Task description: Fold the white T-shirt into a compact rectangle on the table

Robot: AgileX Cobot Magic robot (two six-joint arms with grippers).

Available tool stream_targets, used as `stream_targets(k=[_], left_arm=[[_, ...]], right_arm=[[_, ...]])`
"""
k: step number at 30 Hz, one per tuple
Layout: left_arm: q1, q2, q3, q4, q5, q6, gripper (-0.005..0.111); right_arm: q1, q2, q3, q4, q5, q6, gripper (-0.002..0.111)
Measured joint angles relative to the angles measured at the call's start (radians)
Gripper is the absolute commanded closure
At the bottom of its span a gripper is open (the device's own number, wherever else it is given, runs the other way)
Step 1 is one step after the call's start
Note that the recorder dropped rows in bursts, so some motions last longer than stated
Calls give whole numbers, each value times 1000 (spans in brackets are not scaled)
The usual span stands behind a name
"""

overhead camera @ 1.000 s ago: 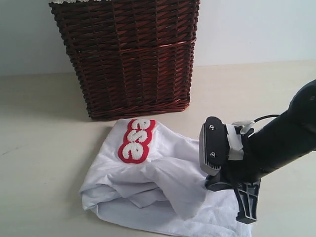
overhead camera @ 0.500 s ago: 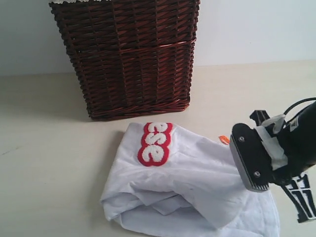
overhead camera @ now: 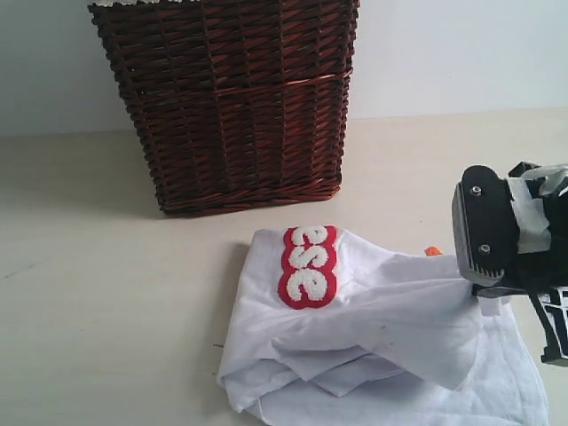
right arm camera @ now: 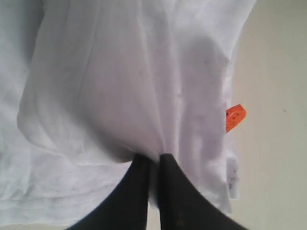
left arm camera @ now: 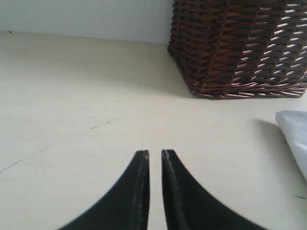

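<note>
On my exterior view the wicker basket (overhead camera: 231, 106) loses its top, the white T-shirt (overhead camera: 390, 311) its lower edge; lettering (overhead camera: 308, 266) only partly legible.

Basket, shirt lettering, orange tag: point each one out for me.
Basket (overhead camera: 231, 106), exterior view, middle of its front wall.
Lettering (overhead camera: 308, 264), exterior view, on the middle letter.
Orange tag (right arm camera: 235, 117), right wrist view, its centre.

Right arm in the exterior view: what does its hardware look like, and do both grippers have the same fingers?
The right arm is black, ending in a rounded black housing with a grey rim and two screws, white wrapping behind it. Right gripper and left gripper match: matte black fingers, curved, tapering to narrow tips.
</note>
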Motion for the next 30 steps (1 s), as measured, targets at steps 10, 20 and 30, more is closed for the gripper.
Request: stream_targets(k=[10, 20, 30], left_arm=[[0, 0, 0, 0, 0, 0, 95], [0, 0, 0, 0, 0, 0, 95], [0, 0, 0, 0, 0, 0, 95]], right_arm=[[-9, -67, -132, 68, 70, 56, 108], [-183, 61, 87, -192, -19, 131, 108], [-201, 107, 125, -192, -118, 132, 52]])
